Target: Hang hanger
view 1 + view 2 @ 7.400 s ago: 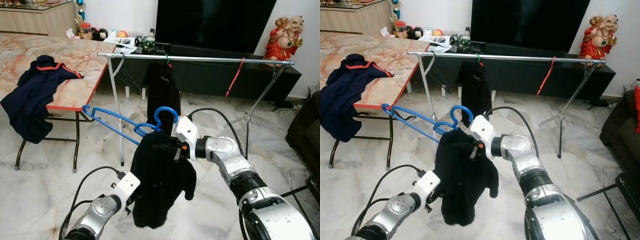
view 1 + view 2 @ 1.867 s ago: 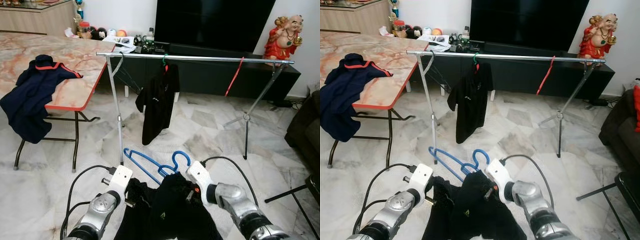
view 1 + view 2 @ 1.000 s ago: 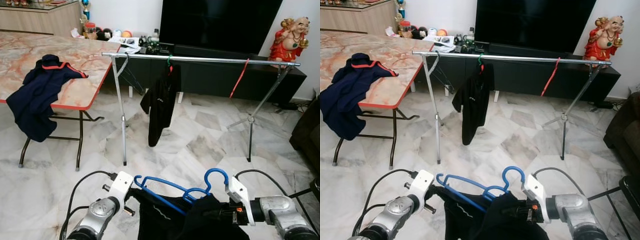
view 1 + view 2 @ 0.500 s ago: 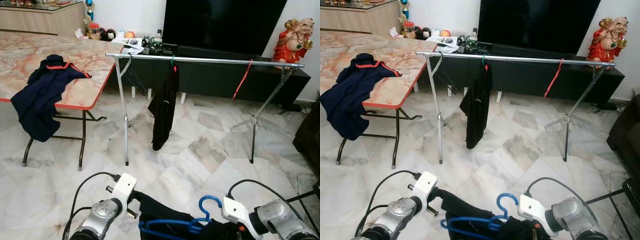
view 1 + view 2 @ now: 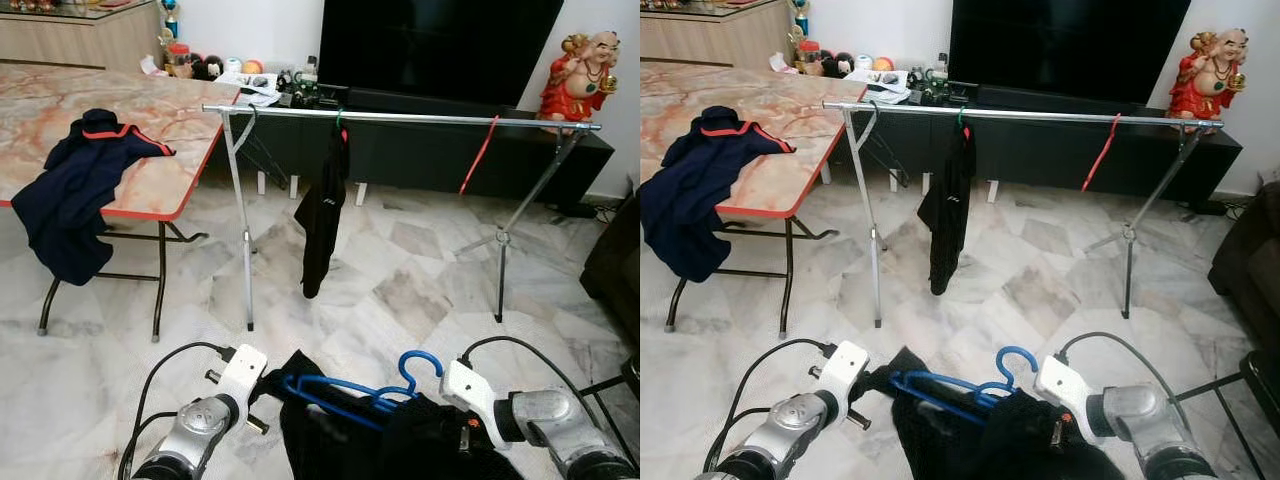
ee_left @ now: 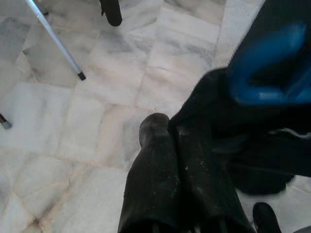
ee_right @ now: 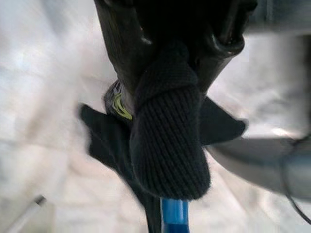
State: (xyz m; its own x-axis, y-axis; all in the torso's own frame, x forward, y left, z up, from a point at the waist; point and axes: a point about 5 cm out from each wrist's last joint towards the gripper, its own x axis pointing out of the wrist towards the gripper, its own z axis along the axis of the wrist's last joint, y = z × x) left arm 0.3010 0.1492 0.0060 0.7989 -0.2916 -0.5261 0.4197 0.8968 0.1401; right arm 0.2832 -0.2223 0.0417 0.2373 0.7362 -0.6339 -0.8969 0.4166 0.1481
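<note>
A blue hanger (image 5: 345,390) with a black garment (image 5: 335,440) draped on it hangs low in front of me, hook (image 5: 420,364) up. My left gripper (image 6: 167,127) is shut on a fold of the garment at the hanger's left end. My right gripper (image 7: 170,77) is shut on the garment over the hanger's right arm; the blue bar (image 7: 174,216) pokes out below. The steel clothes rail (image 5: 400,117) stands ahead across the marble floor, well above and beyond the hanger.
On the rail hang another black garment (image 5: 322,215) and a red hanger (image 5: 478,155). A marble-topped table (image 5: 150,190) with a navy garment (image 5: 75,195) stands at the left. Behind the rail are a TV cabinet (image 5: 430,150) and a red figurine (image 5: 578,75). A dark sofa edge (image 5: 615,270) is at the right.
Since half a second ago the hanger and garment have risen a little, the hook now higher. Over the last seconds both grippers kept their hold while the hanger was lowered from chest height.
</note>
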